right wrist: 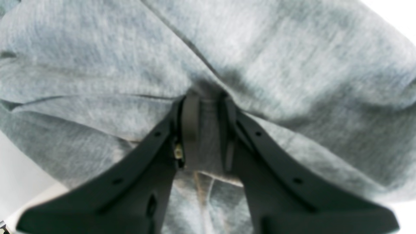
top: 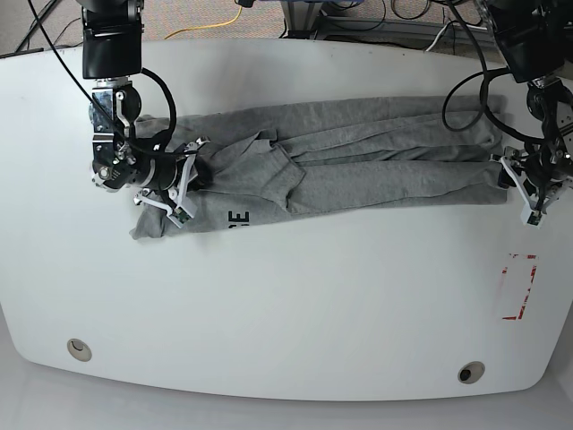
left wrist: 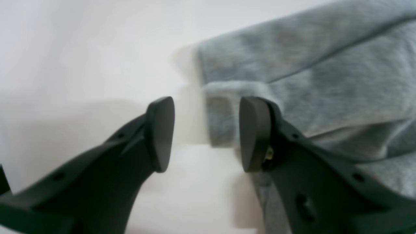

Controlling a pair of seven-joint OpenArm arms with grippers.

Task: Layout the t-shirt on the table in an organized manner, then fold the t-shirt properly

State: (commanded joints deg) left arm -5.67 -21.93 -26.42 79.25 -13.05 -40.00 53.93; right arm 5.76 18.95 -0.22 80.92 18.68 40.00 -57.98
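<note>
The heather-grey t-shirt (top: 358, 170) lies stretched in a long rumpled band across the far half of the white table (top: 295, 305), with black lettering (top: 238, 218) showing near its left end. My right gripper (top: 192, 167) is at the shirt's left end. In the right wrist view it (right wrist: 206, 130) is shut on a bunched fold of the shirt (right wrist: 292, 65). My left gripper (top: 508, 176) is at the shirt's right end. In the left wrist view it (left wrist: 206, 133) is open, low over the table, with the shirt's edge (left wrist: 221, 120) between the fingertips, not pinched.
A red tape rectangle (top: 519, 287) is at the right, near the front. Two small round holes (top: 79, 348) (top: 469, 372) sit near the front edge. Cables and floor lie beyond the far edge.
</note>
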